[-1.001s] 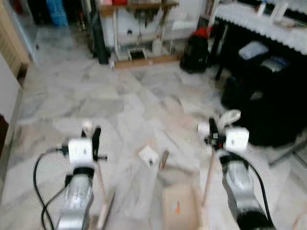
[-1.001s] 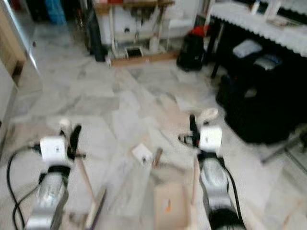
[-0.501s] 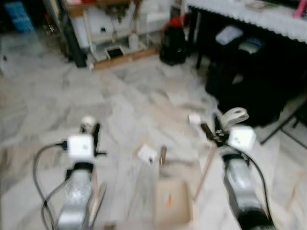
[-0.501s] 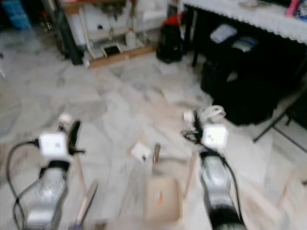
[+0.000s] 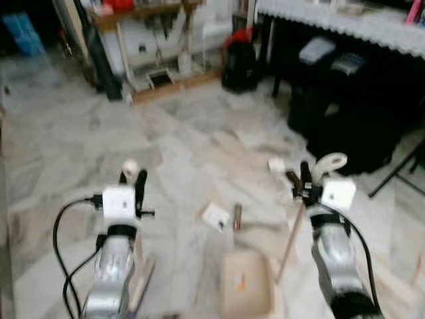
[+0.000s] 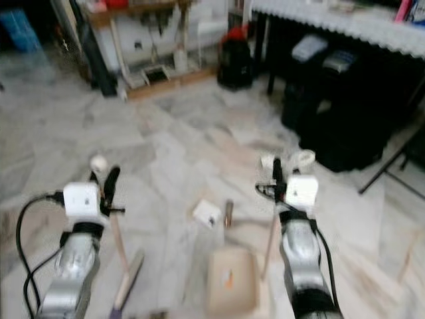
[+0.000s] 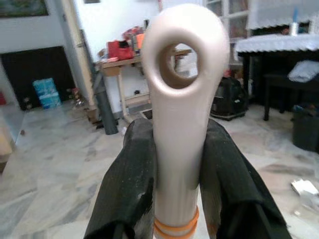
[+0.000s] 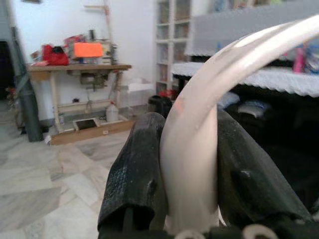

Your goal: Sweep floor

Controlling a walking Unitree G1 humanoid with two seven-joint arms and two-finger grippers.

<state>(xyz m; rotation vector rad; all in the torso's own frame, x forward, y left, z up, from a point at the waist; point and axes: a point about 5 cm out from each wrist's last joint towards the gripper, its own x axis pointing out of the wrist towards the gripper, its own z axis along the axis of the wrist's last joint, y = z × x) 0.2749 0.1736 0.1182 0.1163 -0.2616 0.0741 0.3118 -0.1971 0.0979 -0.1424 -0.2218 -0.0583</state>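
Left tool (image 7: 177, 169) clamps the light, stiff broom handle (image 7: 182, 99) near its top; right tool (image 8: 192, 169) clamps the dustpan handle (image 8: 199, 129).

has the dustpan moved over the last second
Yes, the dustpan has moved left, just short of the paper scrap; the camera has shifted too.

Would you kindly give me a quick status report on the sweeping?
Left tool shut on broom handle. Right tool shut on dustpan handle. Dustpan on floor, white scrap just ahead, unswept.
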